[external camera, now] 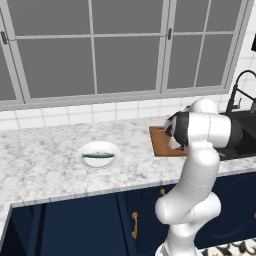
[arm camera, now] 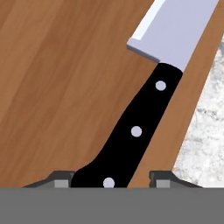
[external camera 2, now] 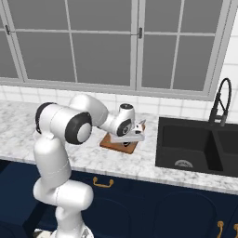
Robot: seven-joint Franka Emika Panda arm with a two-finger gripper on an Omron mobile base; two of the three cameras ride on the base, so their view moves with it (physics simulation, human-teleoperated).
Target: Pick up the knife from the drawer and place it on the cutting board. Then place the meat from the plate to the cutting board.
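So the arm's elbow is blocking a good part of the cutting board (external camera: 161,143) from the left base camera, and the knife (arm camera: 144,109) is getting cut off at the blade's top in the hand view. The gripper (arm camera: 109,180) is hovering low over the board; the black handle is sitting between the two spread fingertips, which probably aren't touching it, hard to say. Further left, the fish (external camera: 98,155) is lying on the white plate (external camera: 85,148). A black sink (external camera 2: 197,146) is sitting right of the board.
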